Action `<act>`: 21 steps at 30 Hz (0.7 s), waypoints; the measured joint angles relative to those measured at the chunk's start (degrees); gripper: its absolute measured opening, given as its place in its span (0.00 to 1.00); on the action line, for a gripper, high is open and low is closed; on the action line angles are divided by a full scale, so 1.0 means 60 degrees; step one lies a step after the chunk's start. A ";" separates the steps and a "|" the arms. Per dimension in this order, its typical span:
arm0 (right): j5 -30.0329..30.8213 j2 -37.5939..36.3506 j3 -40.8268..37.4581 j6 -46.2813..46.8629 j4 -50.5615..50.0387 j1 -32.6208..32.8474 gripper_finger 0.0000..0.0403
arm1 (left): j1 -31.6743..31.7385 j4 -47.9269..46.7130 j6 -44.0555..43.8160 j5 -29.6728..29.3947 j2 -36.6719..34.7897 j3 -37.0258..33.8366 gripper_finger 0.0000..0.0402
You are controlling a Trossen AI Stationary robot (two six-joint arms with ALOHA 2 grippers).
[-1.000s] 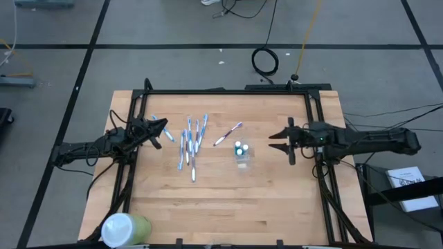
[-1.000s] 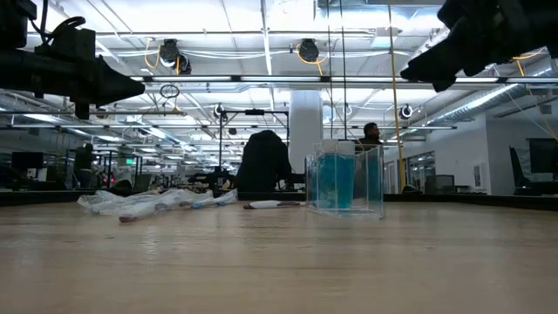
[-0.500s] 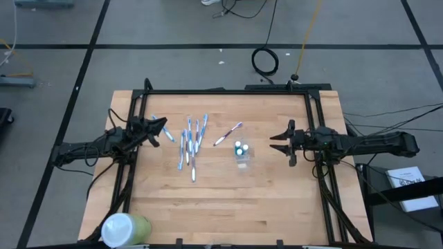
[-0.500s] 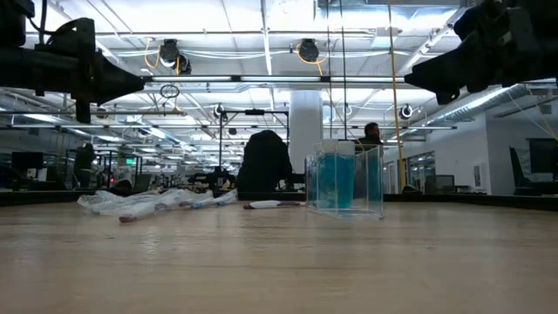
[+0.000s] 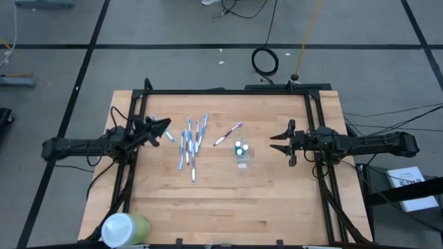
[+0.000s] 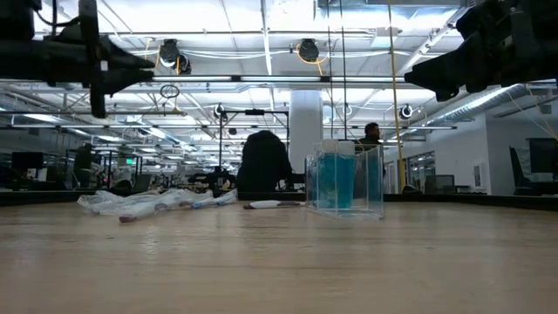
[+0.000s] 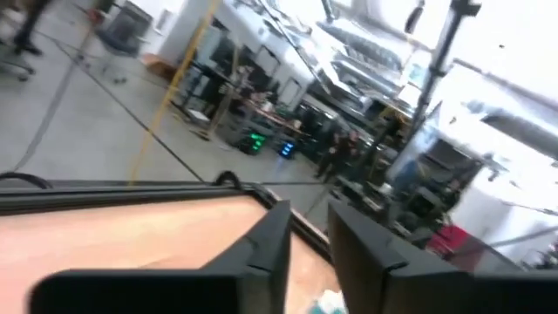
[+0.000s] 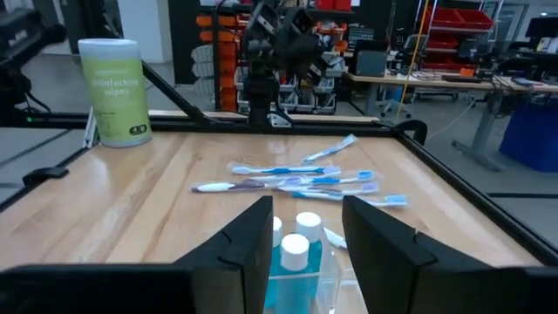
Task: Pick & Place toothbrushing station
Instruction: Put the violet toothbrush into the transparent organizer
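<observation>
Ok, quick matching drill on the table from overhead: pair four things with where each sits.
Things:
1. small clear plastic cup with white-capped tubes
2. pale-green cylindrical container
3. bunch of thin blue-and-white toothbrushes
4. pinkish-purple toothbrush

Places:
A. near-left corner of the wooden table
B. lying between the bunch and the cup
C. nearest the right gripper
D. just ahead of the left gripper

Pairs: 1-C, 2-A, 3-D, 4-B
</observation>
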 joint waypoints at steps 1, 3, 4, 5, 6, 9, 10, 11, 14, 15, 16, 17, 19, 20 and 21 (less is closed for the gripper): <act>0.0003 0.0000 0.0000 -0.0015 0.0000 -0.0001 0.32 | -0.0059 0.0244 0.0024 0.0058 0.0499 0.0178 0.25; 0.0004 0.0000 0.0000 -0.0023 0.0004 -0.0002 0.32 | -0.0162 0.0398 0.0086 0.0032 0.1556 0.0695 0.34; 0.0004 0.0000 0.0000 -0.0044 0.0010 -0.0001 0.32 | -0.0211 0.0378 0.0098 -0.0007 0.2166 0.1022 0.39; 0.0004 0.0000 0.0000 -0.0073 0.0039 -0.0002 0.32 | -0.0265 0.0310 0.0138 -0.0017 0.2770 0.1387 0.44; 0.0004 0.0000 0.0000 -0.0097 0.0075 0.0000 0.32 | -0.0303 0.0157 0.0314 0.0001 0.3428 0.1819 0.48; 0.0007 0.0000 0.0000 -0.0125 0.0156 -0.0002 0.32 | -0.0453 -0.0942 0.0531 0.0122 0.5556 0.3323 0.56; 0.0009 0.0000 0.0000 -0.0128 0.0157 -0.0002 0.32 | -0.0498 -0.1421 0.0597 0.0106 0.6316 0.3876 0.57; 0.0039 0.0003 0.0000 -0.0128 0.0157 -0.0004 0.32 | -0.0522 -0.1918 0.0659 0.0076 0.7109 0.4412 0.58; 0.0272 0.0000 0.0000 -0.0184 0.0149 -0.0002 0.32 | -0.0559 -0.2896 0.0964 0.0007 0.9378 0.5869 0.59; 0.0316 0.0001 0.0000 -0.0192 0.0149 -0.0004 0.32 | -0.0559 -0.3011 0.1084 0.0005 1.0032 0.6288 0.58; 0.0338 0.0004 0.0000 -0.0194 0.0149 -0.0005 0.32 | -0.0563 -0.3032 0.1161 0.0002 1.0661 0.6678 0.58; 0.0329 0.0004 0.0000 -0.0194 0.0149 -0.0004 0.32 | -0.0563 -0.3021 0.1266 0.0015 1.1267 0.7033 0.58; 0.0302 0.0004 0.0000 -0.0129 0.0147 -0.0004 0.32 | -0.0561 -0.3055 0.1442 0.0061 1.2305 0.7634 0.57; 0.0302 0.0004 0.0000 -0.0066 0.0146 -0.0004 0.32 | -0.0561 -0.3068 0.1480 0.0067 1.2760 0.7903 0.57; 0.0302 0.0004 0.0000 -0.0044 0.0142 -0.0004 0.32 | -0.0561 -0.3068 0.1479 0.0075 1.3157 0.8138 0.57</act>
